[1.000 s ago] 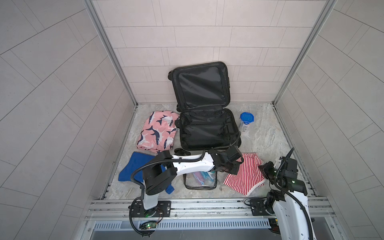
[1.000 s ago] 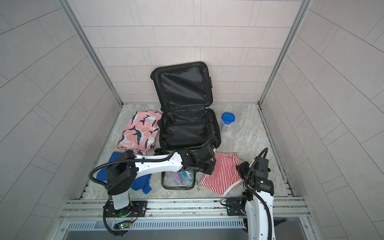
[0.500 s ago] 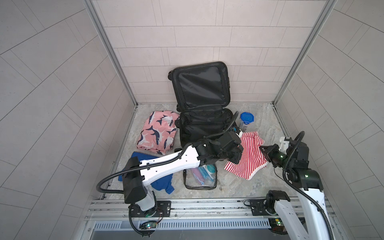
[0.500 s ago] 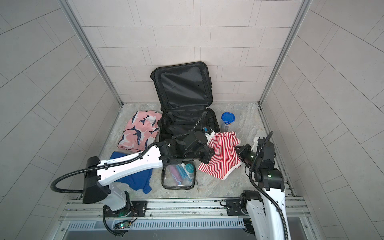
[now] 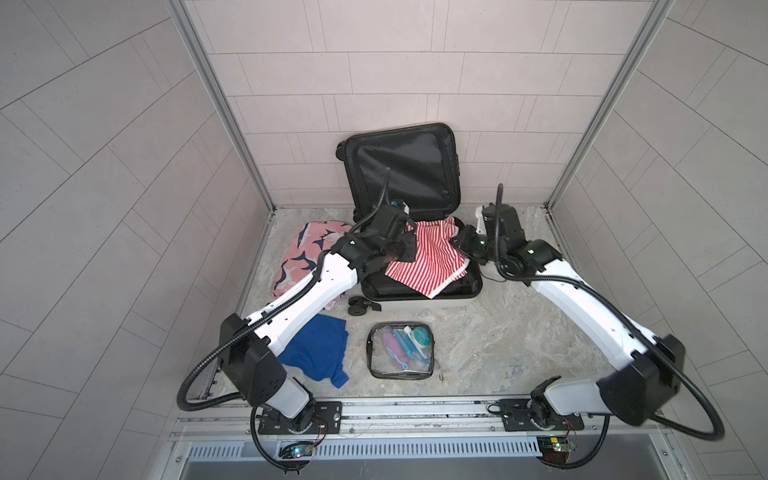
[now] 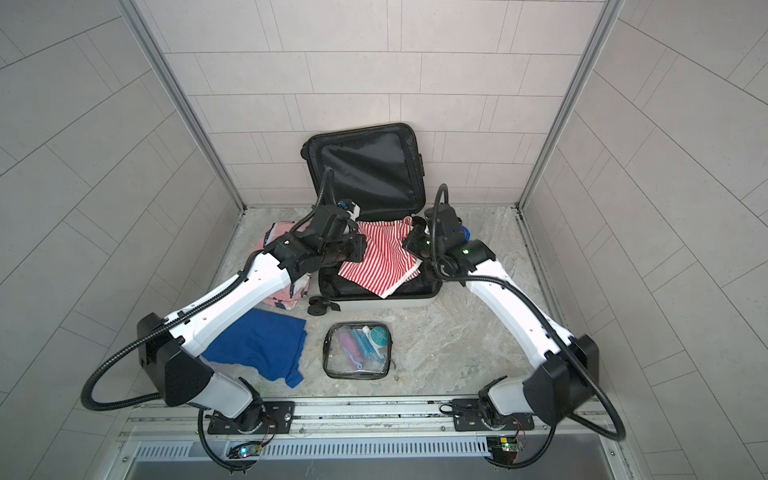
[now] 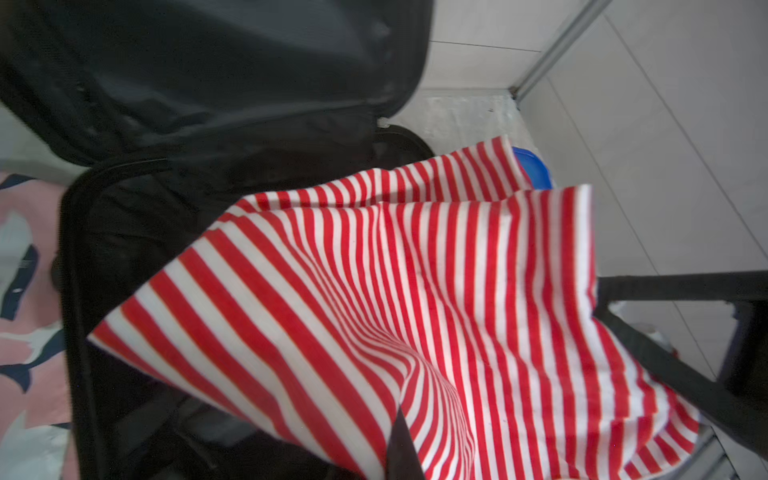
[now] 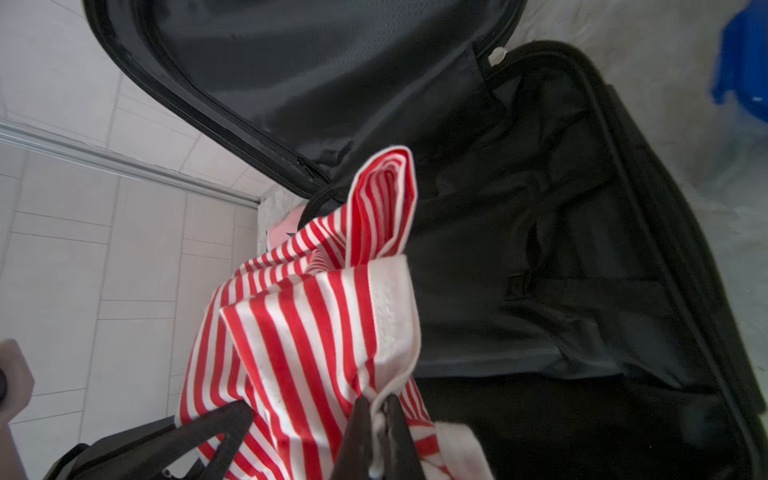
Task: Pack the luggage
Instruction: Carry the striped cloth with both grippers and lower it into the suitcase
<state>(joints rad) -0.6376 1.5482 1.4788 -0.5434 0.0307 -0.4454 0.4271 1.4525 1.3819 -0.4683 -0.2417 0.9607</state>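
luggage: at the back of the table, lid up against the wall
striped shirt: over the open luggage, between the left tool and the right tool
pouch: in front of the luggage
print cloth: left of the luggage
plain cloth: left of the pouch, in front of the print cloth

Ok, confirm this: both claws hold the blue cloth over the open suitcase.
No. The left claw and right claw hold the striped cloth over the open suitcase; the blue cloth lies on the table, as both top views show.
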